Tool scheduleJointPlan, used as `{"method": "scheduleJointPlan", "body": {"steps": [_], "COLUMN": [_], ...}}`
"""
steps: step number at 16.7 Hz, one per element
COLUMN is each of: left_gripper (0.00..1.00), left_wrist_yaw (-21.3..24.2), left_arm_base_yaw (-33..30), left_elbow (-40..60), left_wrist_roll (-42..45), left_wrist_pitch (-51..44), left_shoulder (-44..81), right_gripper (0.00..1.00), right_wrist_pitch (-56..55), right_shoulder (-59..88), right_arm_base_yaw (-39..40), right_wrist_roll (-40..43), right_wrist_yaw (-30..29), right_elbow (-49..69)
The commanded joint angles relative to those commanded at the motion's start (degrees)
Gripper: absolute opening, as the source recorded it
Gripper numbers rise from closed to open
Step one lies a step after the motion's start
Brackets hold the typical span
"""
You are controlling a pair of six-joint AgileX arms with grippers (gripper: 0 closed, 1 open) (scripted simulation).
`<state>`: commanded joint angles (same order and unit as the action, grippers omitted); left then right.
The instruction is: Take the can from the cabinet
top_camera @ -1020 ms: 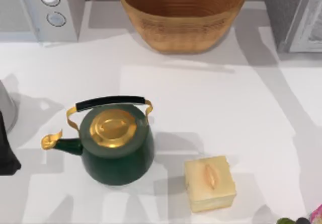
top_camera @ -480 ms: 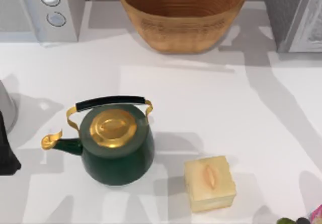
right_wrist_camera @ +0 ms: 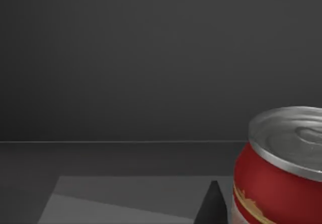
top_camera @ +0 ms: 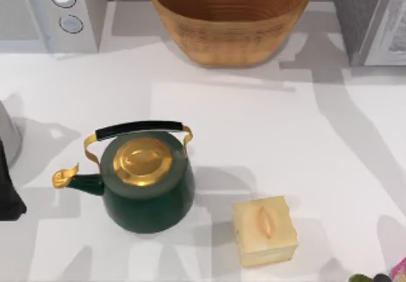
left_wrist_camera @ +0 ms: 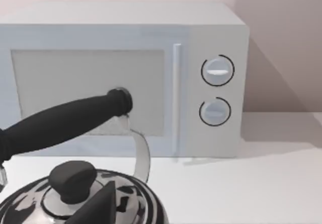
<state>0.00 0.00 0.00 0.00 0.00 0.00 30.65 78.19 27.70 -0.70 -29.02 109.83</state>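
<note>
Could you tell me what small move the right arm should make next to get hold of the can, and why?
Probably shift the right gripper sideways to centre on the can before closing. In the right wrist view the can stands upright in a dark enclosure at the picture's edge, beside one dark fingertip, so it looks off-centre.

Table (top_camera: pixel 266 123): kettle (top_camera: pixel 147 184) sits left of centre, cube-shaped block (top_camera: pixel 264 230) just to its right, nearer the front edge. Basket (top_camera: pixel 229 16) at back centre, microwave (top_camera: pixel 54 9) back left, cabinet (top_camera: pixel 371 19) back right. Can (right_wrist_camera: pixel 282 168) stands upright inside the cabinet.
</note>
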Motion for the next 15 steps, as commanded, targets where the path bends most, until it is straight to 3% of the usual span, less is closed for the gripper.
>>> {"method": "scheduleJointPlan", "body": {"steps": [6,15], "left_gripper": [1.00,1.00], "left_wrist_yaw": [0.0,0.0], "left_arm_base_yaw": [0.0,0.0], "left_elbow": [0.0,0.0], "left_wrist_roll": [0.0,0.0], "left_wrist_pitch": [0.0,0.0], "left_shoulder": [0.0,0.0], "right_gripper": [0.00,0.00], "right_wrist_pitch": [-6.4,-20.8], "right_shoulder": [-16.5,-53.6], "right_arm_base_yaw": [-5.7,-19.0], "right_wrist_roll": [0.2,0.6], "right_wrist_yaw": [6.0,19.8], "right_elbow": [-23.5,-79.9]}}
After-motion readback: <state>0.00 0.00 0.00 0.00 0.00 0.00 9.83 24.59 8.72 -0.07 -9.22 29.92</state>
